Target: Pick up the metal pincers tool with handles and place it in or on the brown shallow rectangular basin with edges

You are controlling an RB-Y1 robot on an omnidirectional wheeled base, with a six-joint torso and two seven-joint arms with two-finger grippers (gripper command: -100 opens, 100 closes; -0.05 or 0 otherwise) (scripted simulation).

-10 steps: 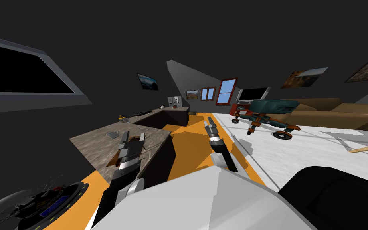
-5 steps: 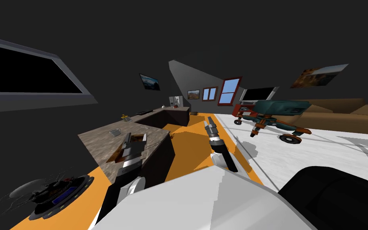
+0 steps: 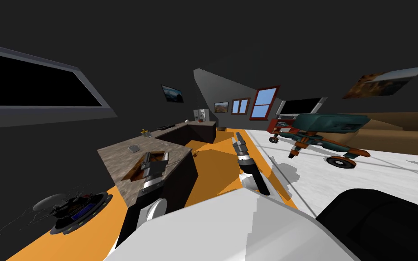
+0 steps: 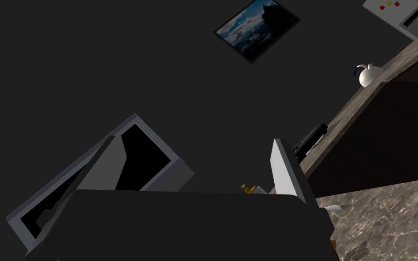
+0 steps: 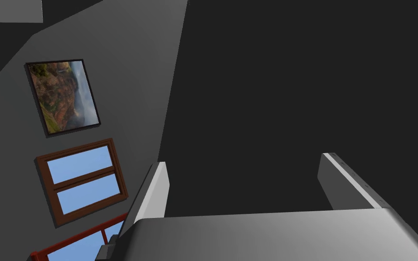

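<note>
A small grey thing, probably the pincers [image 3: 134, 148], lies on the bench [image 3: 113, 158] just beyond and left of the left gripper [image 3: 155, 155], whose released, empty jaws hover over the brown basin [image 3: 132, 173]. The right gripper [image 3: 238, 141], also released, hangs well apart.

The counter top [image 4: 387, 219] looks like polished stone, brown-grey veined in white with a faint sheen, over dark, matt cabinet fronts [image 4: 398, 136]. The basin [image 3: 132, 173] is a flat, unshining brown. The fingers of my left gripper [image 4: 193, 152] are smooth, matt light grey. Whether they are metal or plastic I cannot tell. My right gripper [image 5: 244, 159] has the same fingers. The jug [image 4: 367, 76] is glossy white. The window frame [image 5: 82, 181] reads as red-brown wood. The floor [image 3: 212, 167] is matt orange there. The pincers [image 3: 134, 148] are grey, too small to judge.
</note>
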